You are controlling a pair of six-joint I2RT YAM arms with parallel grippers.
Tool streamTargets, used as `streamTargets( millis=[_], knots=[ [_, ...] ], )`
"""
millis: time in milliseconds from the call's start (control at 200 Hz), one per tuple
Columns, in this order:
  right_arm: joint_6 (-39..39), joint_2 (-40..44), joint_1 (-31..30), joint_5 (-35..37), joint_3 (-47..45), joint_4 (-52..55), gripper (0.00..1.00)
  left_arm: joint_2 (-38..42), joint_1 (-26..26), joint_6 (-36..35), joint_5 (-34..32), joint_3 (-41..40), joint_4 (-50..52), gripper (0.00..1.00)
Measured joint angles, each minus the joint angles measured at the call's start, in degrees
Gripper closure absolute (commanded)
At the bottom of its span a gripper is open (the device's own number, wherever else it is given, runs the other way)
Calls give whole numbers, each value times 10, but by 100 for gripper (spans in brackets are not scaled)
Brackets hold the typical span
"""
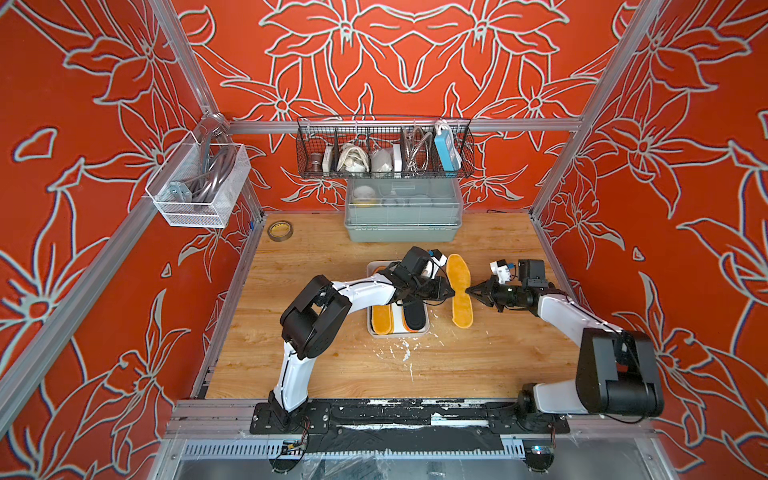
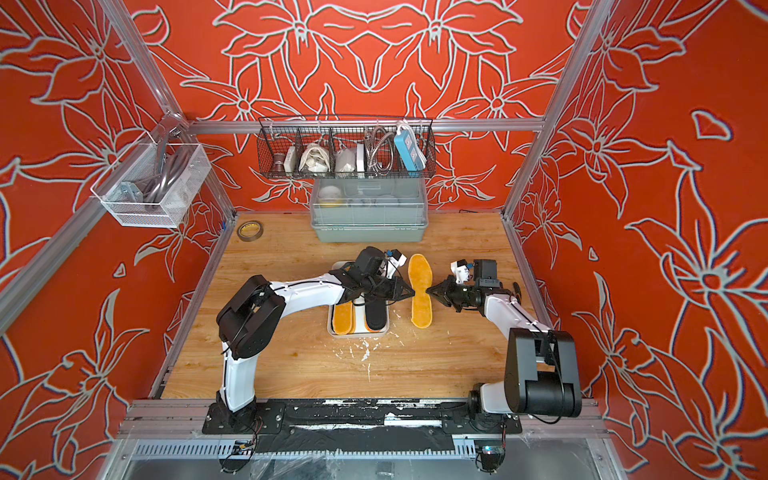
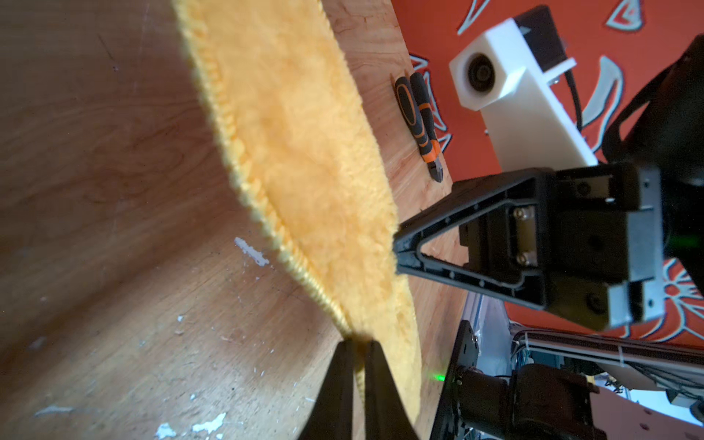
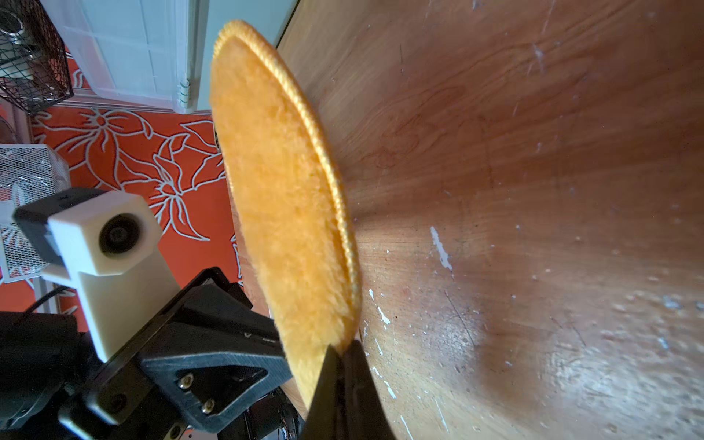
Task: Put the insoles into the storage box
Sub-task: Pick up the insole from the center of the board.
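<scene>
At 3 o'clock of the storage box (image 1: 397, 335), in both top views, the amber insole (image 1: 459, 291) hangs between my two arms, long axis running 12 to 6. The left gripper (image 1: 453, 292) is pinched on its 9 o'clock edge and the right gripper (image 1: 468, 290) on its 3 o'clock edge (a two-sided hold, I judge, to keep the soft piece flat). It appears raised off the table (image 1: 332, 365). The box already carries other insoles (image 1: 382, 318), and its rim sits close beside the load. Open wood lies toward 6 o'clock; the pliers (image 3: 417, 122) lie near the 3 o'clock wall.
</scene>
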State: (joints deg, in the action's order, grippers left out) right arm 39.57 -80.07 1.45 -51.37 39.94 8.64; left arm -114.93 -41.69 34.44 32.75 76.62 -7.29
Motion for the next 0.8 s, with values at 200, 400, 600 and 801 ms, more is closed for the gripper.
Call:
streamTargets(
  millis=[200, 400, 600, 801],
  knots=[
    [0, 2, -2, 0, 0, 0, 100, 0, 0, -2, -9, 0, 2, 72],
    [0, 9, -2, -3, 0, 1, 100, 3, 0, -14, -37, -4, 20, 59],
    [0, 14, -3, -4, 0, 3, 100, 3, 0, -21, -60, -2, 40, 62],
    [0, 13, -7, -6, 0, 1, 100, 3, 0, -14, -45, -2, 29, 55]
  ],
)
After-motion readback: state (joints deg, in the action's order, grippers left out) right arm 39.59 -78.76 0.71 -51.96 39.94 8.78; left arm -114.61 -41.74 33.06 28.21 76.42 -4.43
